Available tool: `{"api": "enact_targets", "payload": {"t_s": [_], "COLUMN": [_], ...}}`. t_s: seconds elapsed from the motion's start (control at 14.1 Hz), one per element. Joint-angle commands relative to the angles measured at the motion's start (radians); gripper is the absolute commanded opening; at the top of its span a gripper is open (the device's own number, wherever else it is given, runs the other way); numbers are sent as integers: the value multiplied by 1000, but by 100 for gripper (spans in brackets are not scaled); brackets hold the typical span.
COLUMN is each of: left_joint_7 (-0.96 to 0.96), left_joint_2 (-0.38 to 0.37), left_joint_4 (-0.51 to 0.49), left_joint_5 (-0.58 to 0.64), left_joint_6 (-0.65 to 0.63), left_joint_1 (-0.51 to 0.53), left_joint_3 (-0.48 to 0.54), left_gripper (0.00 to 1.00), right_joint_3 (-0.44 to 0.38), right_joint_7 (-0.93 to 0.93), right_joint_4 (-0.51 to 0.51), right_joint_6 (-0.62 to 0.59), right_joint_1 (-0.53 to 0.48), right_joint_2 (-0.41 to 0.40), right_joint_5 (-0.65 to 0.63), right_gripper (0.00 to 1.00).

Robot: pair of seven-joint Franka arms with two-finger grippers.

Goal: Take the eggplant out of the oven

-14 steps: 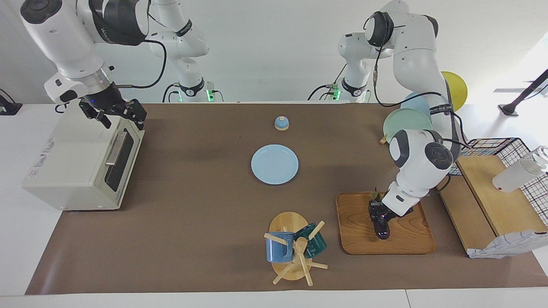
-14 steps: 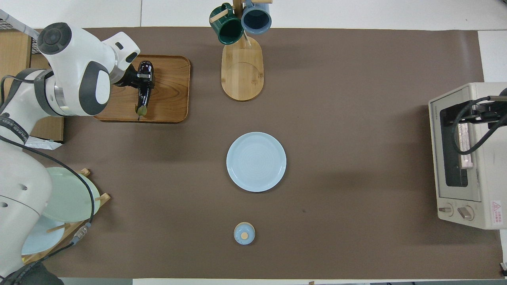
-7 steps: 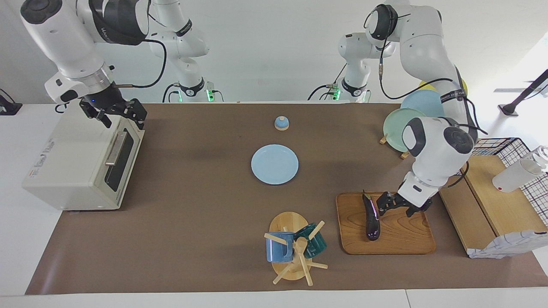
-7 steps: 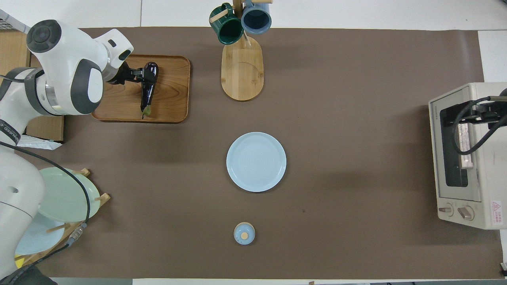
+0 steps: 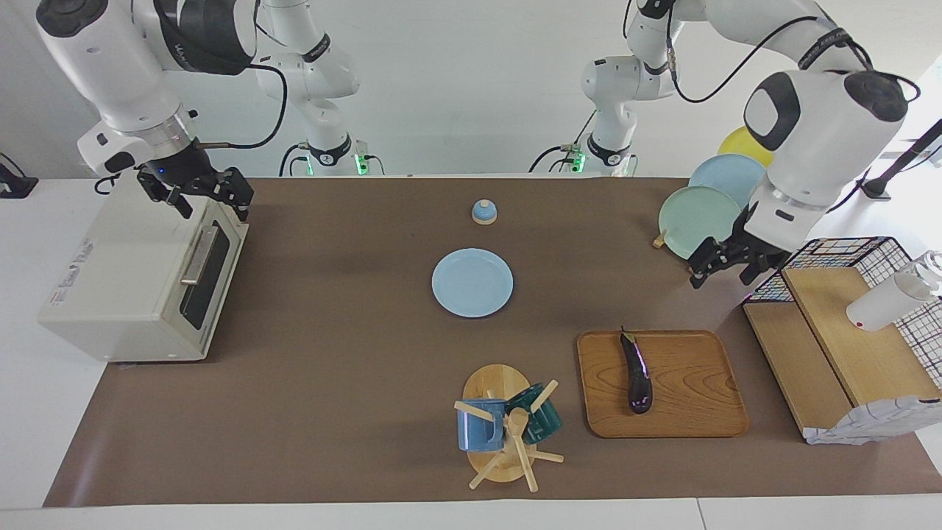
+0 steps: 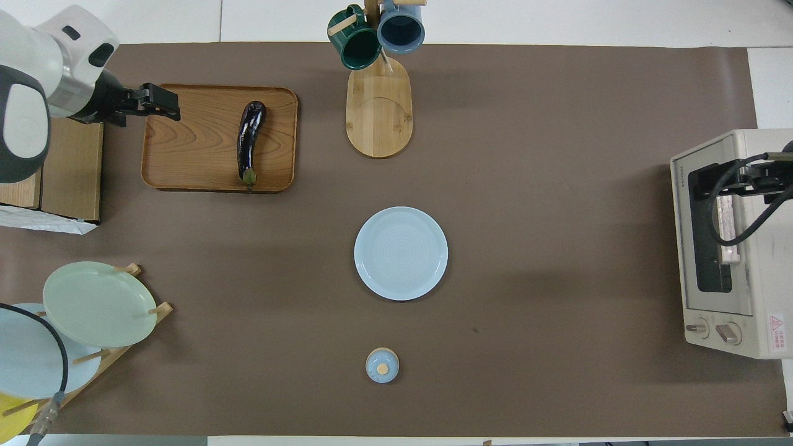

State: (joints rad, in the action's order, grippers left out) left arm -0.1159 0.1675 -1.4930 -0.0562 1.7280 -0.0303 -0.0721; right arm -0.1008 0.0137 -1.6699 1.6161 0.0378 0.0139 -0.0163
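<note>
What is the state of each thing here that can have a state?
Oven: door shut.
Eggplant: lying flat on the wooden tray, not held.
Left gripper: open, empty, raised beside the wire basket.
Right gripper: open, empty, over the oven's top front edge.
Blue plate: empty.
Two mugs: hung on the mug stand.

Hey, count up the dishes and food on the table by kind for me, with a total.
Plates: 4, one light blue plate flat mid-table, plus green, blue and yellow in the plate rack
Mugs: 2, green mug and blue mug
Eggplant: 1, on the wooden tray
Total: 7
</note>
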Motion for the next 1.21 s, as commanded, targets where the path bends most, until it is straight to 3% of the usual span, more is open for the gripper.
{"api": "enact_targets", "payload": {"t_s": [0.0,0.35,0.71,1.14], "left_joint_7": [-13,-24,-11,-15], "left_joint_2": [-123,-232,-212,-215], "left_joint_4": [-98,-262,-175,-173], "left_joint_5": [21,24,76,35], "left_joint_6": [-83,-93,-163,-162], "left_joint_1": [6,-68,-59,-54], "left_joint_3": [-2,38,35,32], "left_gripper": [100,100,100,100], "right_joint_3": [6,4,4,4], "right_joint_7": [-1,-1,-3,-3], "right_joint_4": [-11,-13,-13,-13], "right_joint_6": [-5,-7,-8,-8], "right_joint_1": [1,-7,-3,-4], "right_joint_2": [14,14,14,15], "right_joint_5": [29,29,29,29], "right_gripper": [100,100,100,100]}}
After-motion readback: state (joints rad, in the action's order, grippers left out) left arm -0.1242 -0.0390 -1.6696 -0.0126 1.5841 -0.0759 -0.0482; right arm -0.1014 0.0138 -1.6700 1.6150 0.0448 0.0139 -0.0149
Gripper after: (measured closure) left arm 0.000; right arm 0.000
